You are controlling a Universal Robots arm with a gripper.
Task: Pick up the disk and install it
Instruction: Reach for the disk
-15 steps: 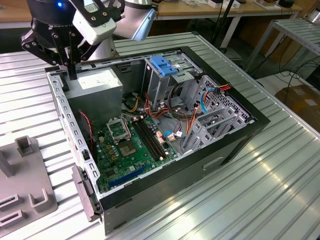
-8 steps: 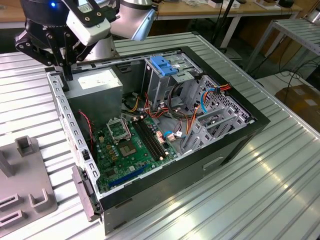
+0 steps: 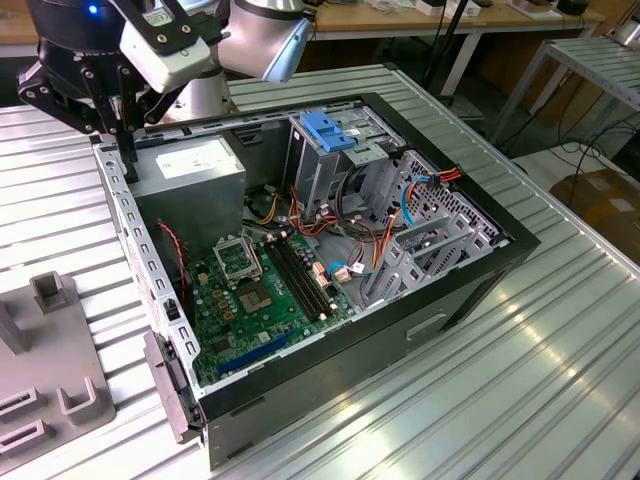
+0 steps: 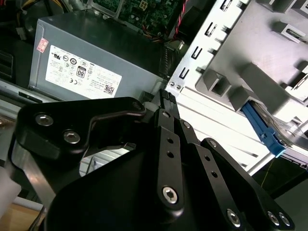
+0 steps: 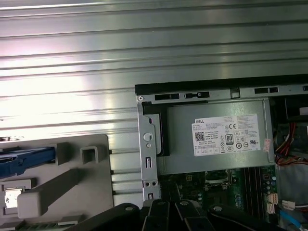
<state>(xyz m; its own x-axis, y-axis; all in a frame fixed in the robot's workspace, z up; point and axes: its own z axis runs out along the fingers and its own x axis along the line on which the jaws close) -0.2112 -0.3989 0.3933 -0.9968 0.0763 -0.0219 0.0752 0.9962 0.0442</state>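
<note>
Hovering at PC case (image 3: 300, 400) corner edge, just beside PSU (image 3: 190, 165): gripper (image 3: 129, 172), fingers closed, empty. Disk (image 5: 26, 160) w/ blue frame sits apart in grey fixture (image 5: 91, 192) outside case wall; table strip (image 5: 122, 163) between.

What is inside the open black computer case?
A grey metal box with a white sticker, a green circuit board, a blue plastic bracket, coloured cables. The box covers whatever lies beneath it.

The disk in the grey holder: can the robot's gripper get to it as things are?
Probably yes. The gripper hangs above the computer case's rim, and the disk sits in the grey holder beside the case, with nothing seen above it.
</note>
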